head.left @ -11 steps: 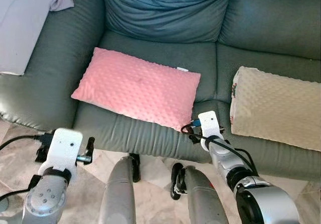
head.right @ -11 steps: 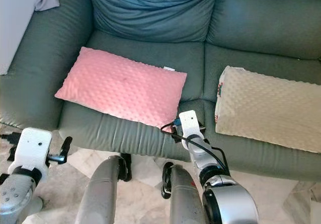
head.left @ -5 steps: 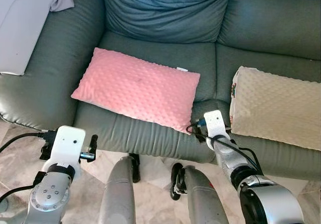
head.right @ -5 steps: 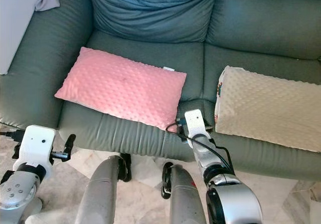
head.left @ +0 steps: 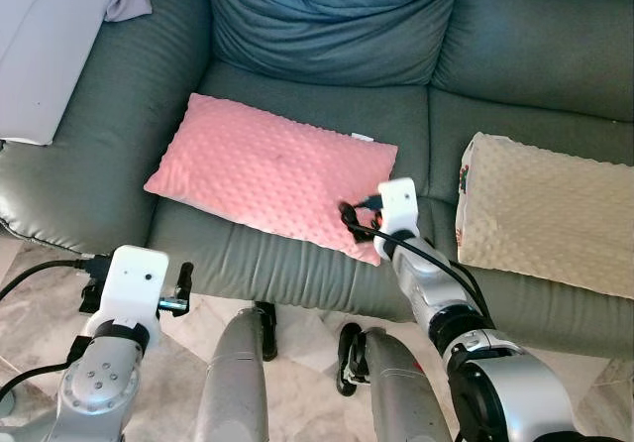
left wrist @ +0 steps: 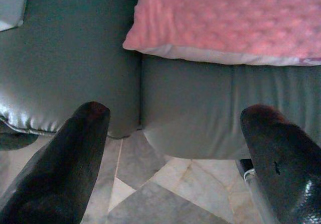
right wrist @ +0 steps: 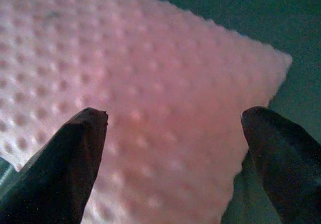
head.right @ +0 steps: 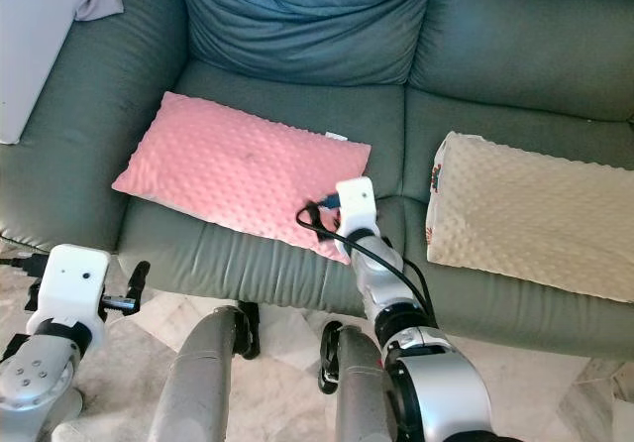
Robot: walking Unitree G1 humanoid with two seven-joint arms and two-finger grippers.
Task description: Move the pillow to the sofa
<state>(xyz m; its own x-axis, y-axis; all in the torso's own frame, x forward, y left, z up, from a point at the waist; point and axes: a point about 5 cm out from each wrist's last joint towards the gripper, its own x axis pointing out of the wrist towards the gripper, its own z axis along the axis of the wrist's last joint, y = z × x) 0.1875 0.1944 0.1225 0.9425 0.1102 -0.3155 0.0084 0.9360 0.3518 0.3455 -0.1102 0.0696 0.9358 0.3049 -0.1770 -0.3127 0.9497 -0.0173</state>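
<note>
**Q:** Head cameras: where does the job stand?

**A:** The pink pillow (head.left: 272,176) lies flat on the seat of the grey sofa (head.left: 327,115), its near edge back from the seat front. By that evidence the move looks all but complete. A beige cushion (head.left: 545,214) sits well apart on the right-hand seat. The right gripper (head.left: 359,212) is over the pillow's near right corner; the left gripper (head.left: 183,288) hangs low by the sofa front, over the tiled floor (head.left: 30,264).

**Q:** Left wrist?

**A:** Fingers (left wrist: 70,169) spread wide, holding nothing, facing the seat front and pillow edge.

**Q:** Right wrist?

**A:** Fingers (right wrist: 75,158) parted wide on either side of the dimpled pink fabric, not closed on it. What is left, seemingly, is drawing the arm clear.
</note>
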